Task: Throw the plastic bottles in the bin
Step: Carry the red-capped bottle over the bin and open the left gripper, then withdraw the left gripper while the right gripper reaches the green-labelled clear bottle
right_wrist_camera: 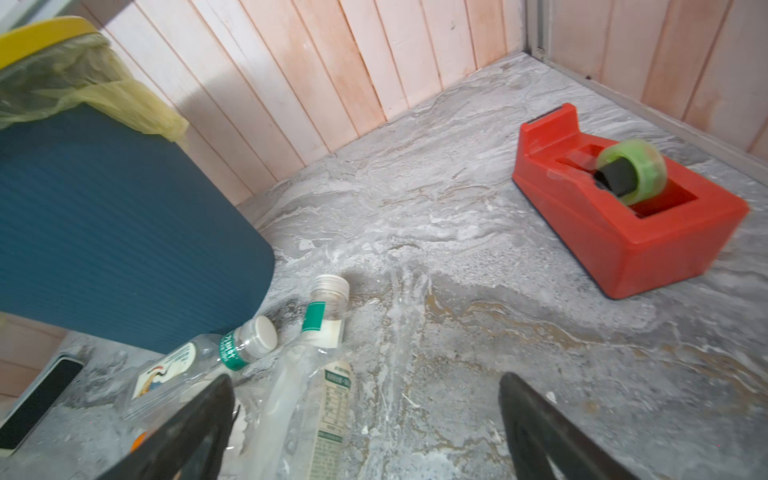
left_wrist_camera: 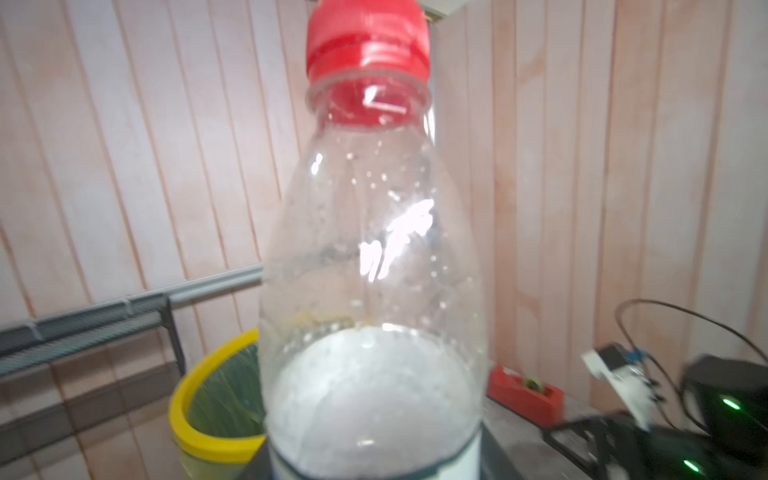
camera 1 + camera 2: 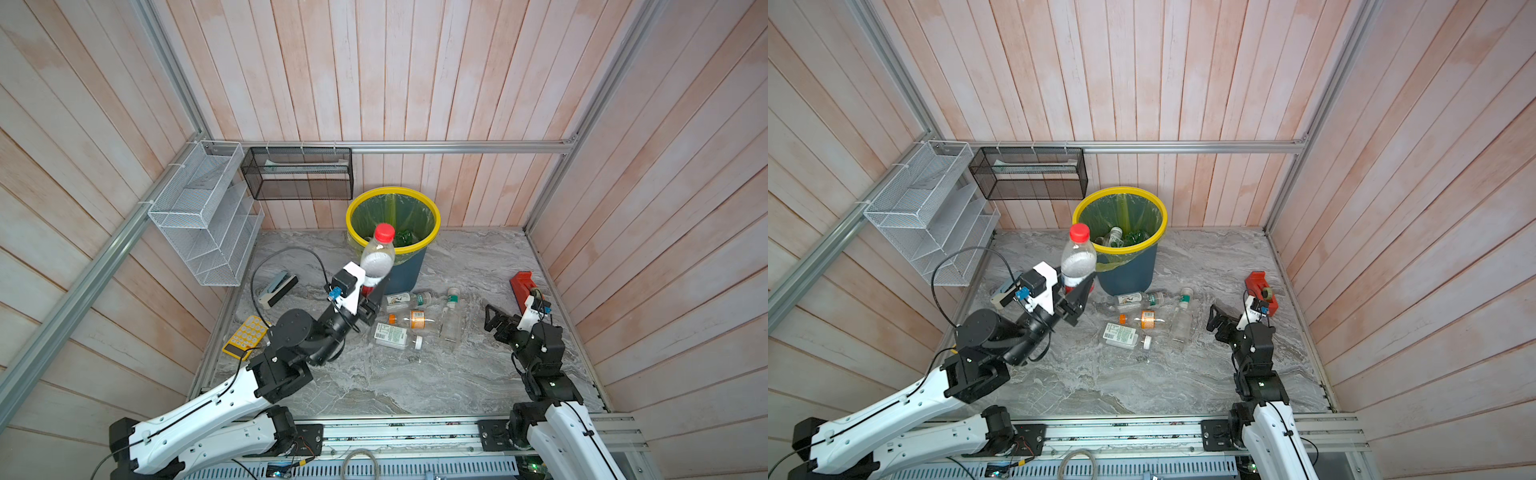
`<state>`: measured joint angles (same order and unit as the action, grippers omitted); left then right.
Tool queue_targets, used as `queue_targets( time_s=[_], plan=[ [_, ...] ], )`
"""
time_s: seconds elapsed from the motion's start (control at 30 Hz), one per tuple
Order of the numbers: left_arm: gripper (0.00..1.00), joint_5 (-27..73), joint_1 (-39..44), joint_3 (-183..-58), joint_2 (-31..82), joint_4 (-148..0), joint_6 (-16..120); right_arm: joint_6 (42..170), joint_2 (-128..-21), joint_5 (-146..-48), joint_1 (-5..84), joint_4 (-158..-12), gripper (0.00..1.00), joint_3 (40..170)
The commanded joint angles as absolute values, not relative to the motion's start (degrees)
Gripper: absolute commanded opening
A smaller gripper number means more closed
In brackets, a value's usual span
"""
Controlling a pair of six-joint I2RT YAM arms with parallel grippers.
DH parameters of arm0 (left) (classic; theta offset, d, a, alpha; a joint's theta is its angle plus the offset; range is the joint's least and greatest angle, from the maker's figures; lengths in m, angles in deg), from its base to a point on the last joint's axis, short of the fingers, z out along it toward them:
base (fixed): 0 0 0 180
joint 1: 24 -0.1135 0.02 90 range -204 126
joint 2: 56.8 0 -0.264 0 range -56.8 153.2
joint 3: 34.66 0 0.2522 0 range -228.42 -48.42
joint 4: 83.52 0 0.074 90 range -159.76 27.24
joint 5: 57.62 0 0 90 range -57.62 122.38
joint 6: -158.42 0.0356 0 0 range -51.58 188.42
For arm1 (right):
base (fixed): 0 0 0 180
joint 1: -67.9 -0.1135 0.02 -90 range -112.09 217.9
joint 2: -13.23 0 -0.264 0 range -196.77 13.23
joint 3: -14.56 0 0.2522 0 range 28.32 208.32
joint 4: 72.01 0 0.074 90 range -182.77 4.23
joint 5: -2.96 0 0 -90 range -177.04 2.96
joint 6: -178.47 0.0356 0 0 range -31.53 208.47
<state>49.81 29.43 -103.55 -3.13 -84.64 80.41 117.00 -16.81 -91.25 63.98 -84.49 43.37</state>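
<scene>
A: What has the left gripper (image 3: pixel 371 294) got?

B: Its jaws are clamped tight on the lower end of the red-capped bottle (image 3: pixel 377 258), a clear one held upright in the air, just beside the left front of the bin (image 3: pixel 405 276).

A: And the right gripper (image 1: pixel 365 380)?

B: Its fingers are spread wide with nothing between them. It hangs above the marble table (image 3: pixel 374 382), near the red tape dispenser (image 1: pixel 623 224).

A: Any other bottles?

B: Four bottles (image 3: pixel 392 336) lie on their sides in front of the bin, between the two arms, and the middle one has an orange label (image 3: pixel 417 320). In a top view, a few more bottles (image 3: pixel 1115 237) rest inside the bin's yellow-green liner.
</scene>
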Motion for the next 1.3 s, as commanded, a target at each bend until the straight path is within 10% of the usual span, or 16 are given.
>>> queue_targets(
  time_s=[0.0, 0.13, 0.33, 0.43, 1.27],
  plan=[
    [0.52, 39.96, 19.4, -112.63, 7.53, -80.44, 73.79, 119.16, -18.62, -98.29, 64.21, -80.37, 0.97, 44.68],
    [0.55, 28.14, 9.81, -134.81, 27.66, -61.89, 64.65, 118.26, -23.36, -97.99, 62.31, -82.36, 0.94, 46.39],
    [0.87, 26.23, 7.86, -155.13, 43.91, -43.2, 59.91, 115.83, -22.06, -93.19, 61.56, -88.47, 0.97, 49.45],
    [1.0, 28.6, 8.75, -149.29, 39.24, -48.81, 60.54, 115.63, -20.23, -91.37, 61.53, -90.36, 0.98, 50.0],
    [1.0, 48.39, 22.98, -102.73, 4.55, -72.72, 62.08, 120.47, -40.83, -84.82, 49.19, -87.86, 1.0, 54.04]
  ],
)
